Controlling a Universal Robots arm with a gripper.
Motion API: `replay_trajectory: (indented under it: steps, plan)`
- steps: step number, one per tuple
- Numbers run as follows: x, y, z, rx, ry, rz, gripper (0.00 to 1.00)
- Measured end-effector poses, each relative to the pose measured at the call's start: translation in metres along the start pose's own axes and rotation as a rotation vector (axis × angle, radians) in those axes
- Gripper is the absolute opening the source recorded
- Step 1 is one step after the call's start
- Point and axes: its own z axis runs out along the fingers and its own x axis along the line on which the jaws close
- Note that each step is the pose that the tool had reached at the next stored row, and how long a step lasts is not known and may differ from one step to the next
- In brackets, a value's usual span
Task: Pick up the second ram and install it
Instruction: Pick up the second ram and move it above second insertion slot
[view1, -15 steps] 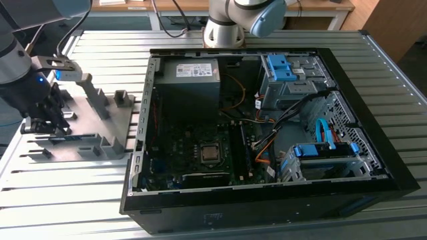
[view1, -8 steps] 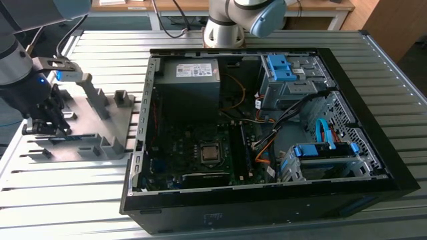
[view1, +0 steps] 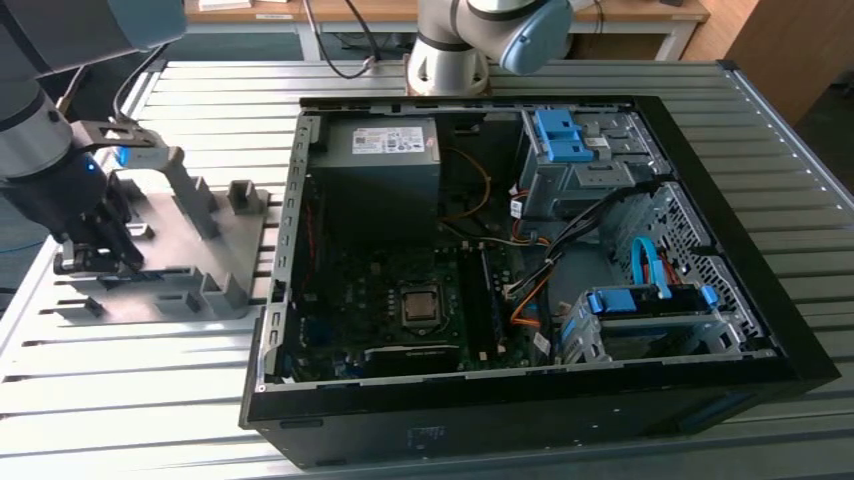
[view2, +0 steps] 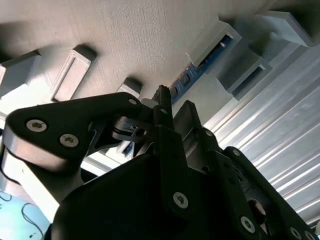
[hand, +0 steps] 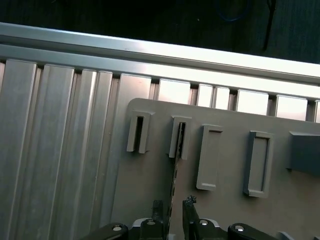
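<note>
**Exterior view's left: gripper** (view1: 91, 260). You have it low over the grey fixture plate (view1: 167, 250), which lies on the slatted worktop (view1: 134, 400). In the first wrist view its fingers (hand: 157, 206) stand spread, one on either side of the second ram (hand: 175, 170). A gap shows on each side, so by my reading nothing is pinched yet.

**Fixture plate, contents.** The second ram stands on its long edge with its far end seated in a slotted block (hand: 179, 137). Likely purpose: the block keeps the stick upright so the fingers can straddle its flat faces.

**Exterior view's centre to right: open computer case** (view1: 534, 420). It lies on its side, probably so the board faces up for reach from above.
- Contents: power supply (view1: 380, 165), motherboard (view1: 387, 290), drive bays with blue latches (view1: 561, 135) and loose cables (view1: 587, 225).
- You cannot tell whether a ram stick already sits in the board's slots.
</note>
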Motion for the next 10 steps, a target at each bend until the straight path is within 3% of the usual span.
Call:
replay_trajectory:
  steps: [10]
  plan:
    - [0.0000, -0.0001, 0.0117, 0.0001, 0.0000, -0.004, 0.29]
